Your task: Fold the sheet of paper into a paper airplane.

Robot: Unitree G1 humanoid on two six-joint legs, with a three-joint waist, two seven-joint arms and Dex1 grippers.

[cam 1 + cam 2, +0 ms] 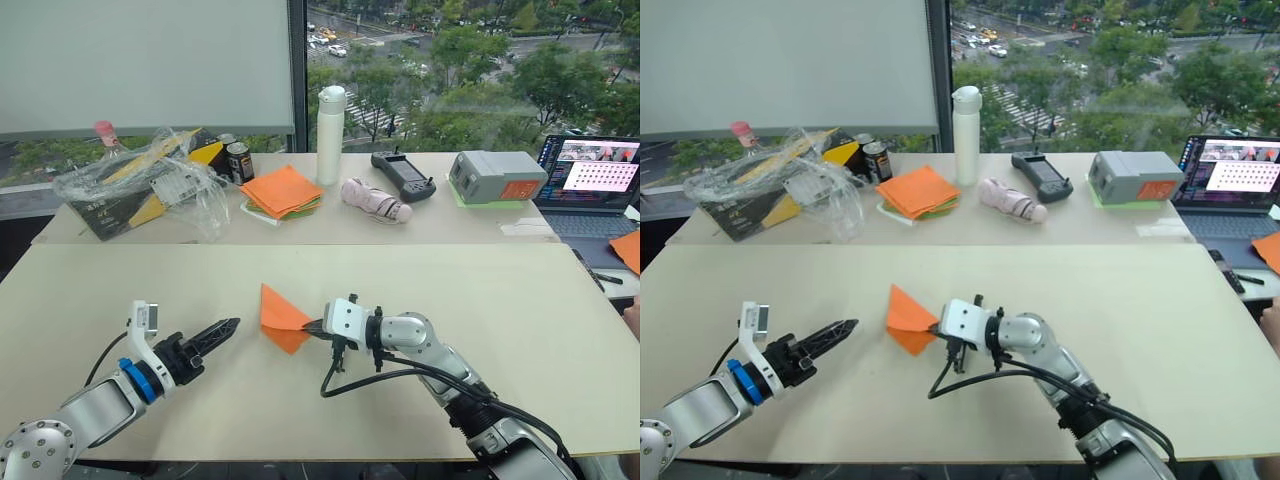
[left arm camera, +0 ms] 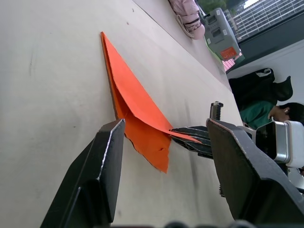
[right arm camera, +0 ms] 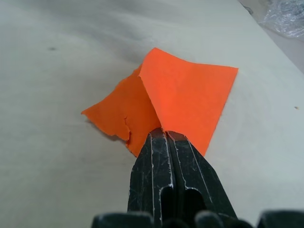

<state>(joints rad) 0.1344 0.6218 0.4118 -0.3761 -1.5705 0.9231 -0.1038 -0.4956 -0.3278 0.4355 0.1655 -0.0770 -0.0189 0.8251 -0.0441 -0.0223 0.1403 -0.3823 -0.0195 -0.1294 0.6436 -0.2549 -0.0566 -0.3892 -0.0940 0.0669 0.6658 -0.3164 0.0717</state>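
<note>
The sheet of paper is bright orange and creased into a pointed triangular shape on the near table. One flap stands raised, and its lower edge looks ragged. My right gripper is shut on the paper's right corner, the fingers pressed together around it. My left gripper hovers low over the table a short way left of the paper and points at it. Its fingers are open and apart from the paper.
The far table holds a pile of orange and green sheets, a white bottle, a plastic-wrapped box, a can, a pink bundle, a controller, a grey box and a laptop. A person sits at the right.
</note>
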